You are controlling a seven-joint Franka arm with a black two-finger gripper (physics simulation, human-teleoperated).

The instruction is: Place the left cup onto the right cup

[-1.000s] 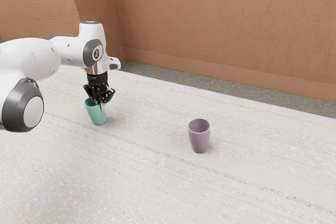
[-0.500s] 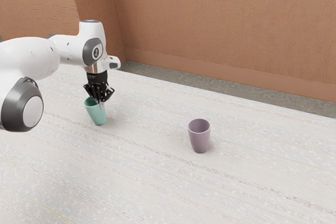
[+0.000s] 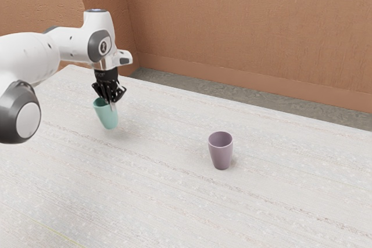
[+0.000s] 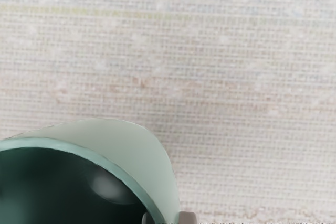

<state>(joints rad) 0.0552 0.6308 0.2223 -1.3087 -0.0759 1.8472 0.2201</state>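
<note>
A teal cup (image 3: 107, 115) hangs a little above the white table, with my gripper (image 3: 108, 101) shut on its rim at the exterior view's left. Its shadow falls on the tabletop just below it. The cup's rim and dark inside (image 4: 79, 182) loom large directly under my hand in the wrist view. A mauve cup (image 3: 221, 149) stands upright on the table toward the exterior view's right, well apart from the teal one.
The white textured table (image 3: 174, 201) stretches wide around both cups. A brown wall (image 3: 261, 21) and a grey floor strip (image 3: 279, 100) lie beyond the table's far edge.
My gripper has risen with the teal cup in it, lifting the cup off the table. The mauve cup has stayed where it was.
</note>
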